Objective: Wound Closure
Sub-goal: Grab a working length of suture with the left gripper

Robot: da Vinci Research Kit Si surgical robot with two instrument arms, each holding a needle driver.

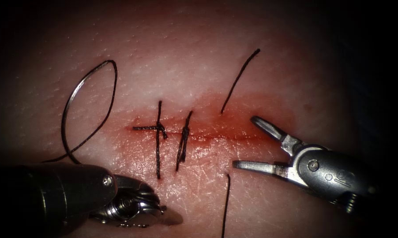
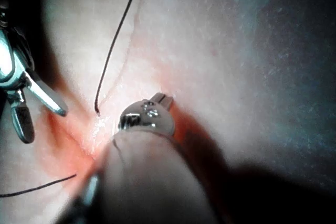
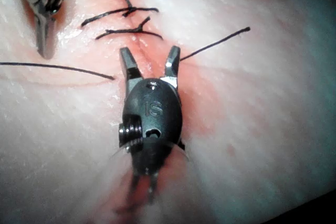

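1. The right tool (image 1: 247,143) sits right of the stitches with its jaws spread wide and nothing between them, one fingertip above the cut (image 1: 216,135) and one below.
2. The left tool (image 1: 163,213) lies low, below the cut on the left, jaws together and holding nothing that I can see.
3. The needle (image 1: 69,99) lies free on the tissue (image 1: 172,53) at far left, right beside the left tool and not in the tissue. It looks thin, stiff and slick; a grip on the body of its curve, away from the tip, would likely hold best.
4. The thread (image 1: 239,77) is fine, limp and dark; one strand enters above the cut, another (image 1: 226,205) emerges below it.
5. Two knotted stitches (image 1: 170,136) cross the cut, which is soft, glistening and stained with red fluid.
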